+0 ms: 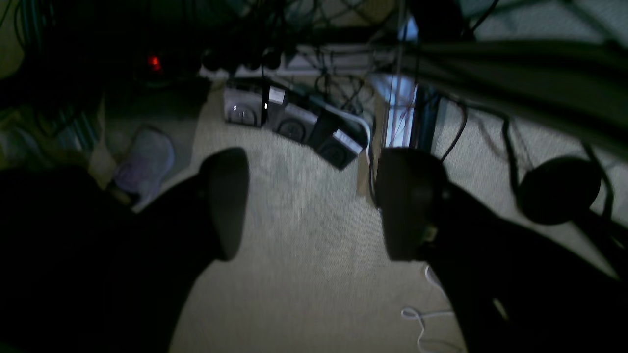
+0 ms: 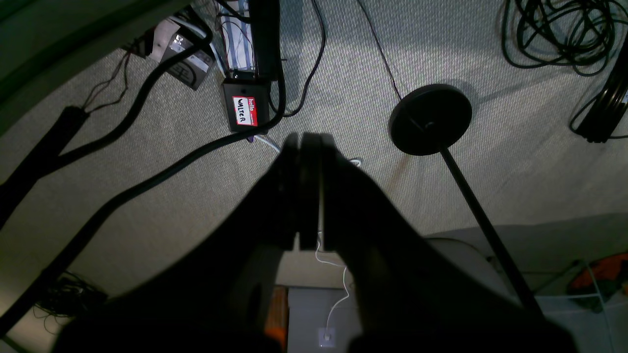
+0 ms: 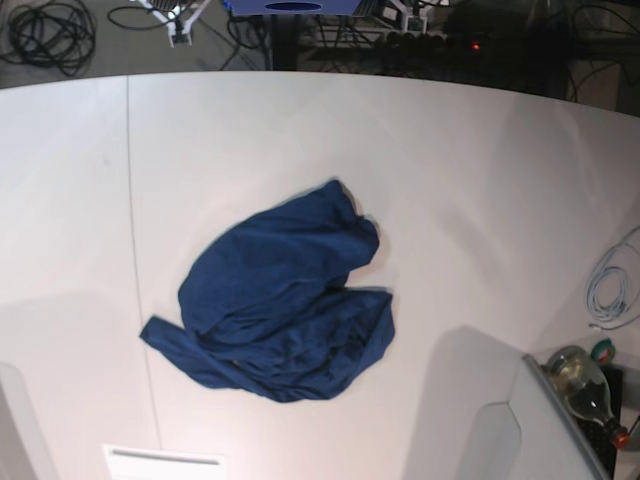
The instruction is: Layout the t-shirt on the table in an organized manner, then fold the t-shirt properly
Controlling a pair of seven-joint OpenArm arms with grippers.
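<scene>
One crumpled t-shirt (image 3: 280, 305) lies diagonally on the table (image 3: 480, 180); left pincer (image 1: 314, 206) gapes, right pincer (image 2: 309, 191) closed, empty.

Robotics lab, carpeted floor (image 2: 515, 162) strewn with cable coils (image 2: 559, 34), power supplies (image 1: 289, 122), white desk (image 3: 480, 180) above

I can barely see either arm from the base view; only their tips show at the top edge of that picture. The t-shirt (image 3: 285, 305) lies bunched, with one sleeve sticking out to the lower left, and I can't pick out the collar. The bench (image 3: 480, 180) runs off the left, right and bottom edges. My left wrist view is dim and blurred: the left claw (image 1: 314, 206) shows only as dark shapes, but the boxes (image 1: 294, 125) on the floor beyond are clear enough to identify as power supplies. The right claw (image 2: 308, 191) hides the floor behind it.
</scene>
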